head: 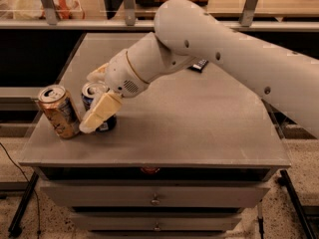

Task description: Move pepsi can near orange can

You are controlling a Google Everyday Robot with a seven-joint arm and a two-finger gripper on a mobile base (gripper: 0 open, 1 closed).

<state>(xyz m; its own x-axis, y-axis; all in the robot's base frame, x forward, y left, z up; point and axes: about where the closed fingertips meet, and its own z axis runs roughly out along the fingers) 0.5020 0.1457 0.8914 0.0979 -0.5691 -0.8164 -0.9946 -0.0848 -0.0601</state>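
One gripper (pixel 92 103) sits open around the pepsi can (pixel 93 89), just beside the orange can (pixel 59 112). A sideways swing could topple either.

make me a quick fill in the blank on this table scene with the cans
The claw sits around the dark ___ pepsi can.
In the picture, the orange can stands just ___ of the pepsi can.
The table holds ___ cans.
Missing words: blue; left; two.
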